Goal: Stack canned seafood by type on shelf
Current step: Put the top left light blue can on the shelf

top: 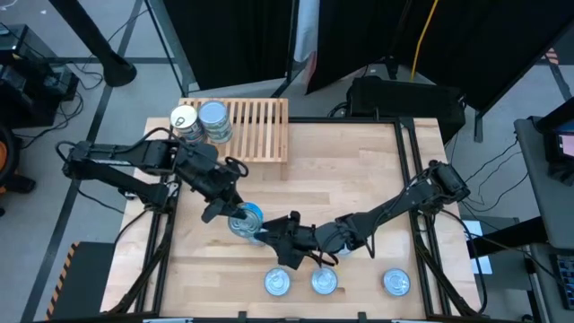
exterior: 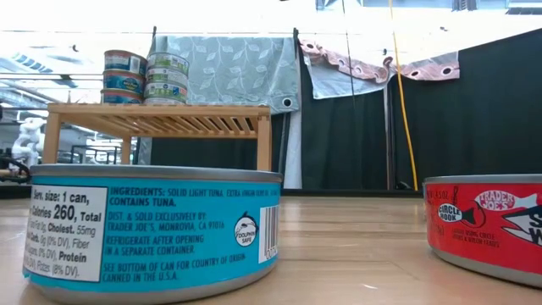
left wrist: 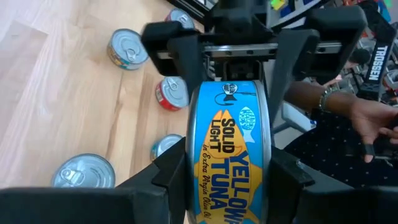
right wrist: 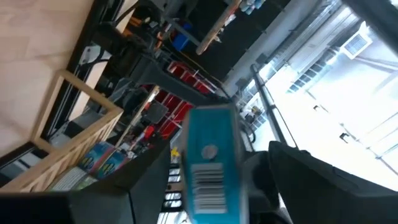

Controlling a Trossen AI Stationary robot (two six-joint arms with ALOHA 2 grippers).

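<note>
Blue-labelled flat round tuna tin [top: 246,221] hangs on edge above mid-table, clamped in the left gripper [top: 235,215] — the right gripper [top: 273,235] straddles it, open, moving in to take it. You should close the right on the tin, then open the left and draw it away, then carry the tin to the slatted wooden shelf [top: 256,126] — stacks [top: 199,121] sit there.

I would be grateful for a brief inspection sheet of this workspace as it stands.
Surface: wooden tabletop, bare at centre.
Job's things: shelf at the far left, carrying two stacks of tins; three loose tins along the near edge; one blue tuna tin held on edge.
Clutter: nothing seen.
Grippers: left gripper clamps the blue tuna tin; right gripper straddles it, open.
Cables: yellow cable behind the table.
Surroundings: dark curtains; a person's hand.
</note>
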